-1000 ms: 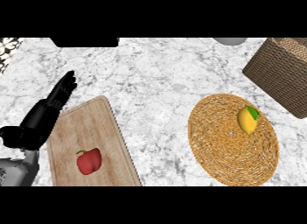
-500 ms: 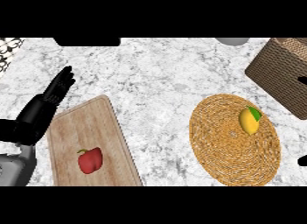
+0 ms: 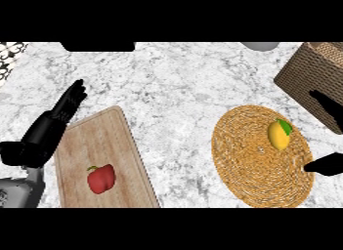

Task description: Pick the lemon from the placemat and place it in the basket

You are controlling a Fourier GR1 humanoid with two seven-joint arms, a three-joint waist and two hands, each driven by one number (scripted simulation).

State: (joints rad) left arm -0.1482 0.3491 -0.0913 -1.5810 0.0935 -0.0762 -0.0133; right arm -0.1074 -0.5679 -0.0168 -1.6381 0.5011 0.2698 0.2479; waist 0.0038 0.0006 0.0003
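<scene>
Operator: Head view. State the step in hand.

Technician: Approach to grasp, as judged. The lemon (image 3: 279,135) lies on the upper right part of the round woven placemat (image 3: 253,168), not lifted, with a green leaf at its top end. The right hand (image 3: 336,113) shows at the view's right edge, just beside the lemon and apart from it. Its fingers are straight and spread wide from the thumb. The fingers show against the lower edge of the basket (image 3: 325,68), and the thumb lies over the placemat's right rim. Nothing is pinched. How high the hand is above the placemat cannot be told.

Operator: Left hand?

Technician: The left hand (image 3: 42,137) rests at the view's left, beside the cutting board (image 3: 119,141). Its fingers are straight and pressed together, pointing up the counter (image 3: 181,88). It holds nothing. A red pepper (image 3: 101,178) lies on the board and is no part of the task.

Operator: Requirement for the next move?

Technician: Probably this: bring the right hand leftward until the lemon sits between fingers and thumb, then close round it. The fruit is rounded and may roll on the weave, so contact should come from both sides together. The basket stands just beyond the placemat's upper right, so the carry looks short.

Operator: Brands, labels, writing?

Technician: None readable on any item in this view
</scene>
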